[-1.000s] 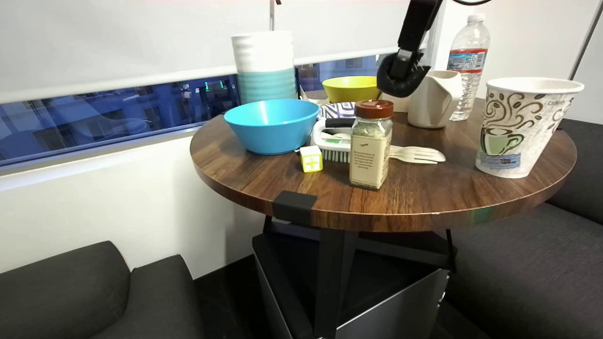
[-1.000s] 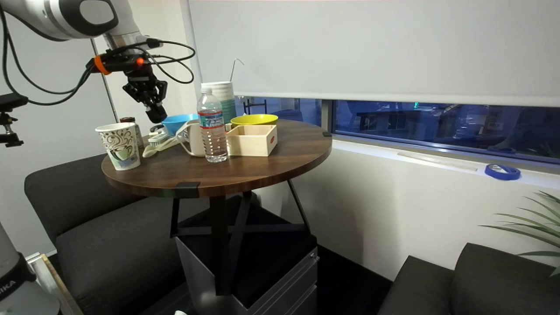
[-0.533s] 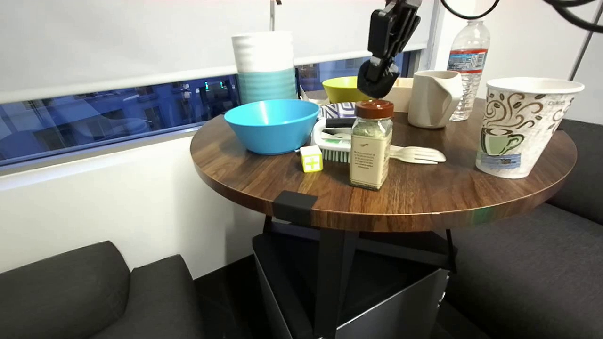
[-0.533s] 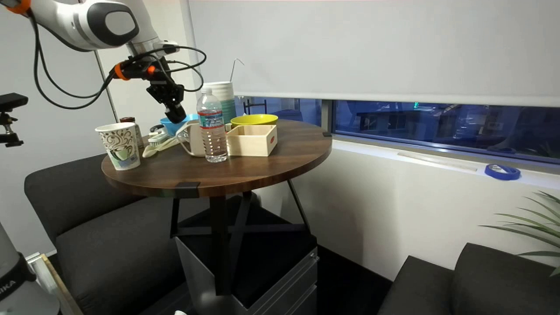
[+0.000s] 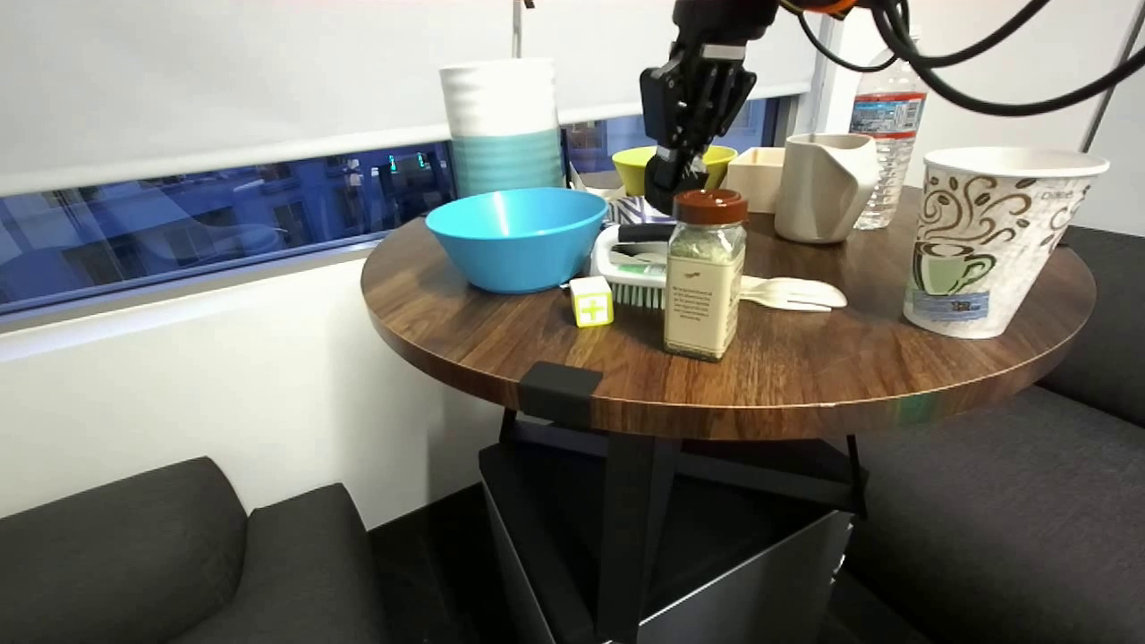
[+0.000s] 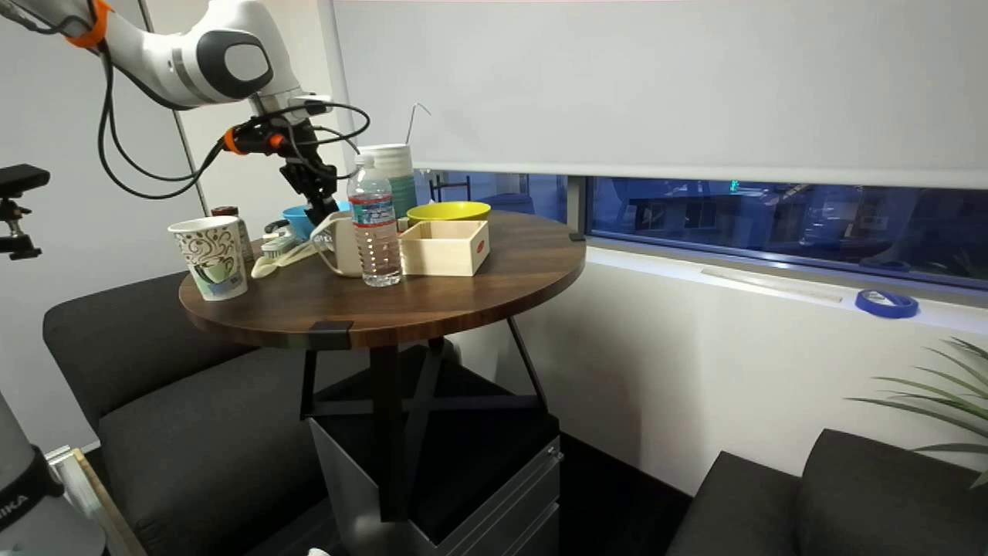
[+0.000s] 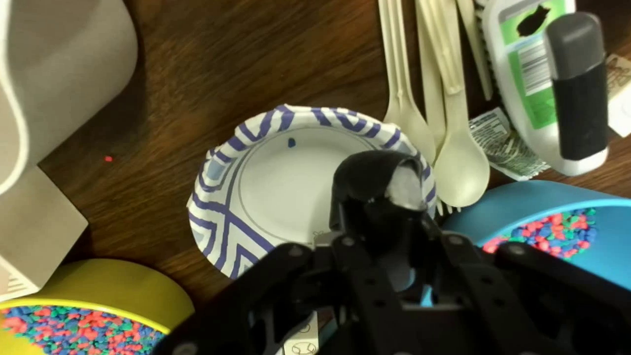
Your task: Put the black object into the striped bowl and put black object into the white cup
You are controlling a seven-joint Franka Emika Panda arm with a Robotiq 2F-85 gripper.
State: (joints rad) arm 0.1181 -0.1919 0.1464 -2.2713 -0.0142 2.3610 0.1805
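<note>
Blue bowl (image 5: 516, 246) at the left of a round wooden table (image 5: 805, 362), in an exterior view, stands beside the scene of a delivery. Next along, partly hidden by a spice jar (image 5: 705, 286) in front, the striped bowl (image 7: 286, 182) lies below the gripper (image 5: 675, 170), whose jaws stand narrow and appear closed about the black object (image 7: 365, 172). That squat load shows no clear long axis and sits directly between the jaws, so no further reach looks needed. What the coming move turns on is the alignment beneath: in the wrist view the black object covers the side of the striped bowl toward the pale cutlery (image 7: 462, 172) and the blue bowl, off the white middle. Whether it touches the striped rim cannot be told from where I stand. By my reckoning a slight shift toward the middle, then the release, would suit; let go as it hangs, the load could catch the rim. Farther right stand a pale mug (image 5: 823, 192) and, last in line, a printed paper cup (image 5: 993, 259); either could be the task's white cup, and I cannot tell which.
</note>
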